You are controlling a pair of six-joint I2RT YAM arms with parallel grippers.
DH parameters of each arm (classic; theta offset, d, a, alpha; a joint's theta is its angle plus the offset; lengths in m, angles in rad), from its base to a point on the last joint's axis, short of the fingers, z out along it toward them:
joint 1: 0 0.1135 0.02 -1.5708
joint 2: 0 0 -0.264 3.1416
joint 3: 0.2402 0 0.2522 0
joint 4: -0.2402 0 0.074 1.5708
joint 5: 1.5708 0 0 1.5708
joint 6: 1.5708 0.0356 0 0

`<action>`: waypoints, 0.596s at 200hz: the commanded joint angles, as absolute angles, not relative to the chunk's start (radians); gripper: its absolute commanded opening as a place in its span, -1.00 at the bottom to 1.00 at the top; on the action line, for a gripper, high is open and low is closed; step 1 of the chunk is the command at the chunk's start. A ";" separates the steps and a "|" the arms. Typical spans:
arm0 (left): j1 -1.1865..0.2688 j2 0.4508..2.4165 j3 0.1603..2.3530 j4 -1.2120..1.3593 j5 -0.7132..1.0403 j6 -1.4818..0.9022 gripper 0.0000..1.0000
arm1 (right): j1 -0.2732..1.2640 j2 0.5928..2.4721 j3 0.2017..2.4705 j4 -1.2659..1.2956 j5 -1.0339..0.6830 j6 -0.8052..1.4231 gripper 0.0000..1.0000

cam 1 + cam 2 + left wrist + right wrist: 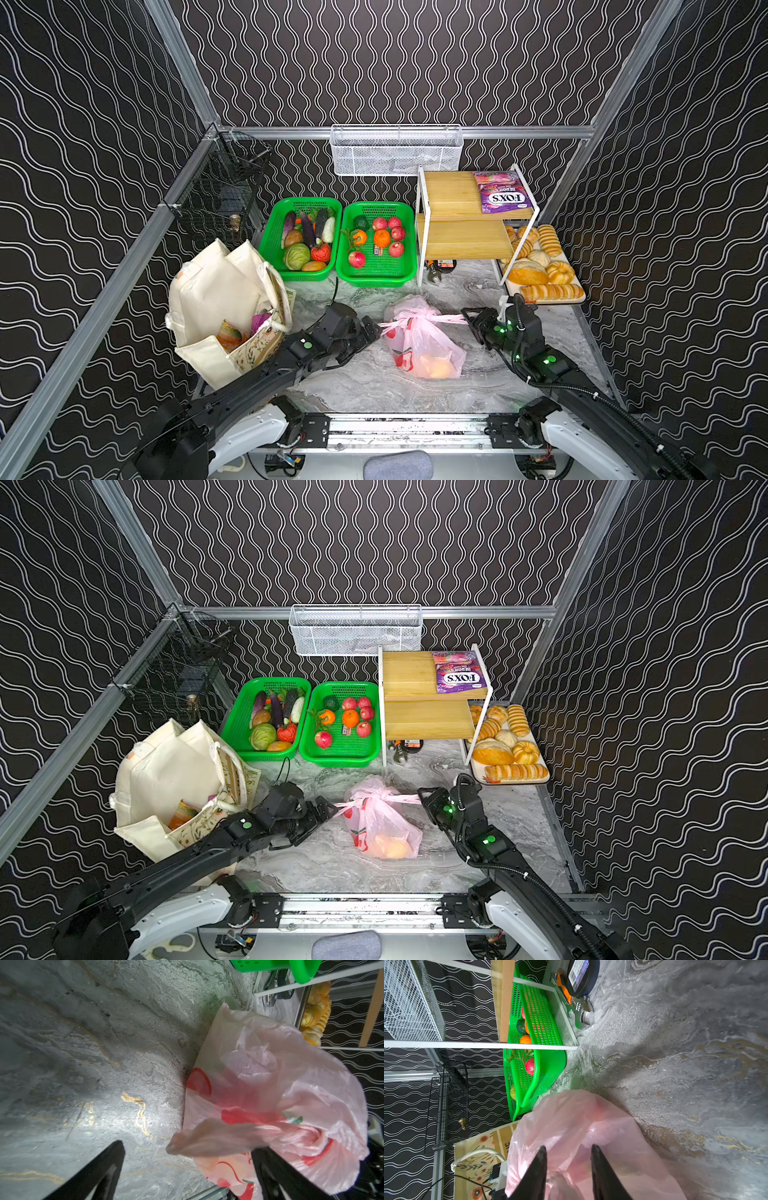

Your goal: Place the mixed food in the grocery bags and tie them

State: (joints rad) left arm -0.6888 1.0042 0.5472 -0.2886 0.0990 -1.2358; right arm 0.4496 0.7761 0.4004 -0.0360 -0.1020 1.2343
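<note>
The pale-pink plastic bag (428, 345) (382, 825) lies mid-table with its handles twisted into a knot (409, 322). A yellow-orange fruit (436, 365) shows through its lower end. My left gripper (376, 328) (188, 1147) is open wide at the left handle tail (207, 1140), which hangs loose between the fingers. My right gripper (467, 313) (569, 1147) faces the right handle strand (446, 319); its jaws stand apart with the strand between them, unclamped. The cream canvas tote (216, 291) stands at left, with an orange packet (228, 334) in it.
Two green baskets (270, 226) (409, 249) of produce sit behind the bag. A wooden shelf rack (457, 199) carries a purple FOX'S packet (500, 195). A bread tray (579, 297) lies close behind my right gripper. Tools (440, 266) lie under the rack.
</note>
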 commanded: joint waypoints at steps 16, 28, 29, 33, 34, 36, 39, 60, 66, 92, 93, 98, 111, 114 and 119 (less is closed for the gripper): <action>-0.677 0.993 0.471 0.024 0.129 -1.326 0.92 | 0.449 0.767 0.391 0.022 -0.109 1.258 -0.25; -0.674 0.971 0.442 0.101 0.120 -1.338 0.96 | 0.449 0.763 0.392 0.020 -0.109 1.256 -0.24; -0.674 0.970 0.440 0.106 0.118 -1.341 0.96 | 0.449 0.764 0.392 0.019 -0.109 1.255 -0.24; -0.674 0.961 0.431 0.127 0.112 -1.349 0.97 | 0.449 0.761 0.394 0.017 -0.109 1.254 -0.24; -0.674 0.959 0.430 0.131 0.110 -1.350 0.97 | 0.449 0.761 0.394 0.016 -0.108 1.254 -0.23; -0.674 0.953 0.427 0.138 0.106 -1.353 0.97 | 0.449 0.761 0.394 0.016 -0.108 1.252 -0.23; -0.674 0.946 0.422 0.146 0.100 -1.358 0.97 | 0.449 0.760 0.394 0.015 -0.106 1.251 -0.23; -0.673 0.907 0.427 0.113 0.058 -1.374 0.97 | 0.449 0.754 0.394 0.009 -0.098 1.249 -0.22; -0.673 0.901 0.434 0.090 0.048 -1.377 0.97 | 0.450 0.755 0.393 0.009 -0.099 1.250 -0.22; -0.674 0.914 0.403 0.096 0.035 -1.482 0.97 | 0.449 0.762 0.393 0.022 -0.103 1.256 -0.22; -0.674 0.915 0.402 0.098 0.036 -1.488 0.97 | 0.449 0.763 0.393 0.023 -0.103 1.256 -0.22; -0.674 0.925 0.396 0.104 0.041 -1.511 0.97 | 0.449 0.765 0.394 0.026 -0.105 1.256 -0.21; -0.673 0.959 0.402 0.090 0.060 -1.538 0.97 | 0.449 0.773 0.402 0.028 -0.111 1.252 -0.21; -0.674 0.967 0.407 0.088 0.065 -1.537 0.95 | 0.449 0.775 0.404 0.026 -0.112 1.251 -0.21; -0.674 0.979 0.411 0.084 0.070 -1.531 0.92 | 0.449 0.779 0.407 0.023 -0.114 1.248 -0.21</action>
State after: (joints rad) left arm -0.6750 0.9428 0.4026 0.0704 0.0566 -1.4647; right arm 0.4496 0.7677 0.3927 -0.0101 -0.1062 1.2419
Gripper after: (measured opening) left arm 0.983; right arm 0.394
